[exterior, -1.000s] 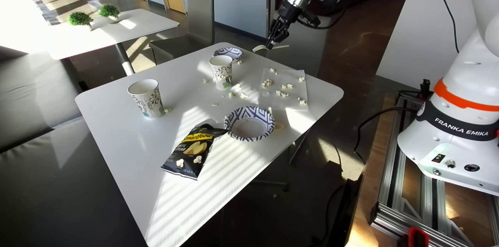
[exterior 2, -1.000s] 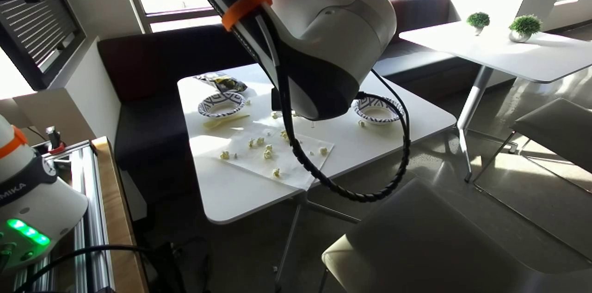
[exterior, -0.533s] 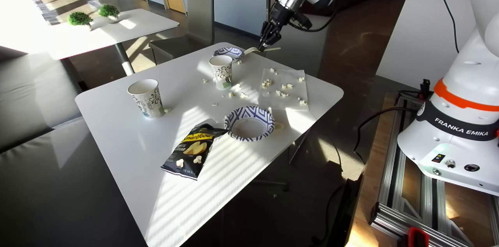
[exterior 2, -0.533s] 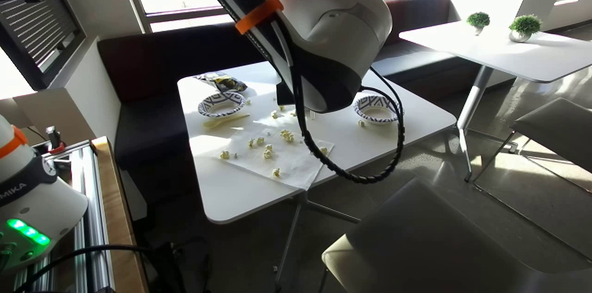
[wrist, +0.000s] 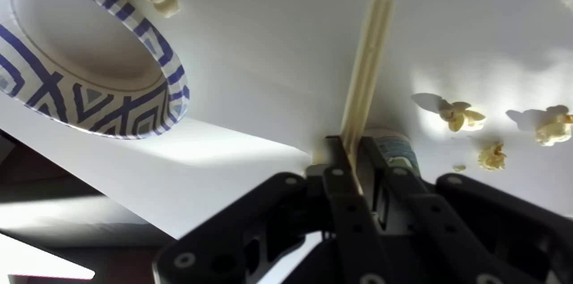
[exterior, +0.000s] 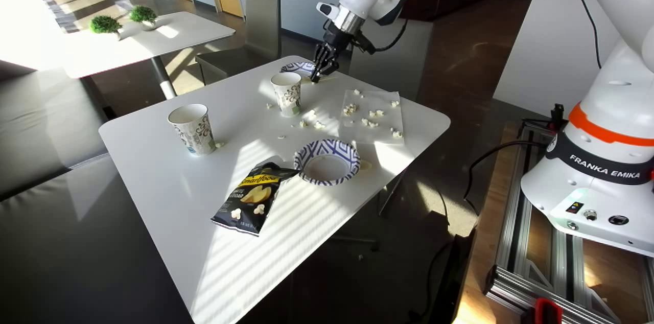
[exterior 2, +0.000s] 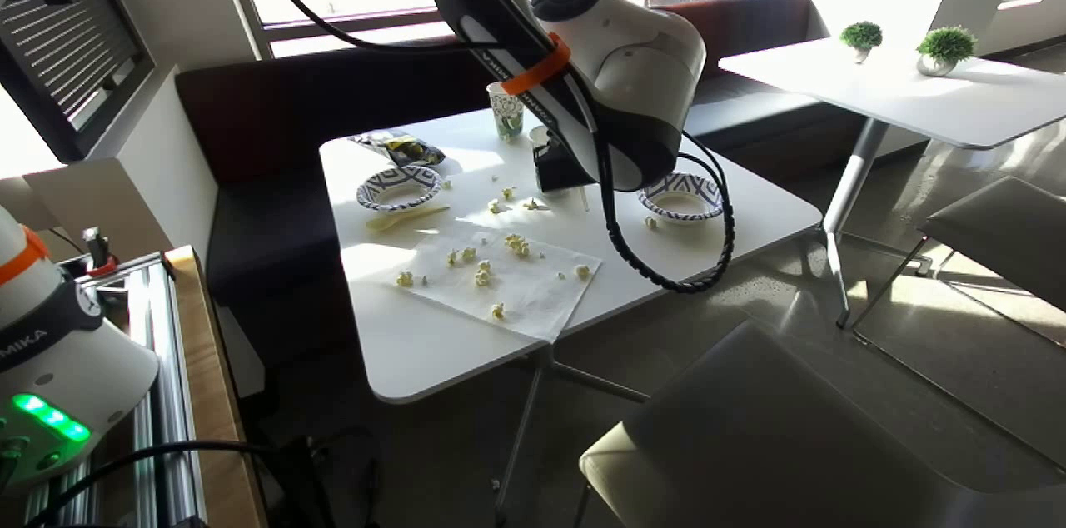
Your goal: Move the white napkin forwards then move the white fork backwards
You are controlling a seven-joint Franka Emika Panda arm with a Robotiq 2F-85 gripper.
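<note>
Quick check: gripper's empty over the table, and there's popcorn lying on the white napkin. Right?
Not quite: the gripper isn't empty. The wrist view shows the white fork held between its jaws. It is over the table, and popcorn does lie on the white napkin.

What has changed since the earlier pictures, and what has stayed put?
In an exterior view the gripper, holding the white fork throughout, moved down and leftward; the paper cup nearest it shifted slightly leftward. Nothing was released. The white napkin, Smartfood bag and other paper cup stayed put.
</note>
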